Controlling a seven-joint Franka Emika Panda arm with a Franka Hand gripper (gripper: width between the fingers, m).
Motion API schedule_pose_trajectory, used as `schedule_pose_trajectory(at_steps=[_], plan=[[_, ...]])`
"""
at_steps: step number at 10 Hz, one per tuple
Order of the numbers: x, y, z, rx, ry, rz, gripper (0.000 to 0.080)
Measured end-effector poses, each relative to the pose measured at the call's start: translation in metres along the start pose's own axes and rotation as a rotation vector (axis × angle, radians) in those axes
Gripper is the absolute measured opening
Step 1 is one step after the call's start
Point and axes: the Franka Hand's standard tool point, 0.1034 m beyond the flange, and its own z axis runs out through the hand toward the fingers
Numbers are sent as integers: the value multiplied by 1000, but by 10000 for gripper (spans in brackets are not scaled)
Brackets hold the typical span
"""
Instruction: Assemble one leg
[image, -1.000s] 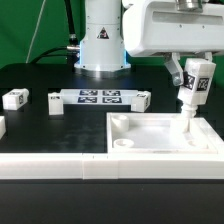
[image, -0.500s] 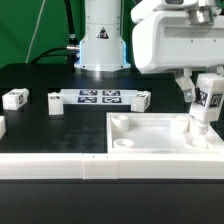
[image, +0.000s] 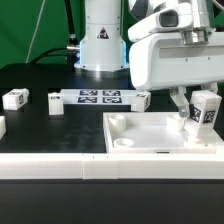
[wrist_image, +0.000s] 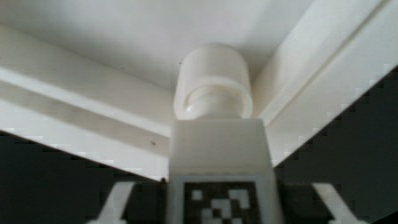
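Observation:
My gripper (image: 199, 107) is shut on a leg (image: 205, 113), a small white post with a black-and-white tag. It holds the leg tilted over the near right corner of the large white tray (image: 150, 146) on the exterior view's right. The leg's lower end is at or just above the tray floor; I cannot tell whether it touches. In the wrist view the leg (wrist_image: 217, 140) fills the middle, its rounded end pointing into the tray's inner corner (wrist_image: 107, 40). My gripper (wrist_image: 222, 205) has one finger on each side of the tagged face.
The marker board (image: 98, 97) lies at the back centre. Loose white legs lie beside it on the exterior view's left (image: 15, 98) (image: 55, 102) and right (image: 143, 98). The robot base (image: 100, 40) stands behind. A white rail (image: 50, 168) runs along the front.
My gripper has carried the leg toward the exterior view's right and lowered it, from above the tray's right rim down to the tray's near right corner.

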Motion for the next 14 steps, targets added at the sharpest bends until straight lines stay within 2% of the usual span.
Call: schedule_pose_trajectory(at_steps=[8, 9, 10, 11, 12, 14], plan=[[-2, 2, 3, -7, 18, 3, 300], [-2, 2, 3, -7, 18, 3, 489], [-2, 2, 3, -7, 18, 3, 489], [-2, 2, 3, -7, 18, 3, 612], [-2, 2, 3, -7, 18, 3, 643], [-2, 2, 3, -7, 18, 3, 648]])
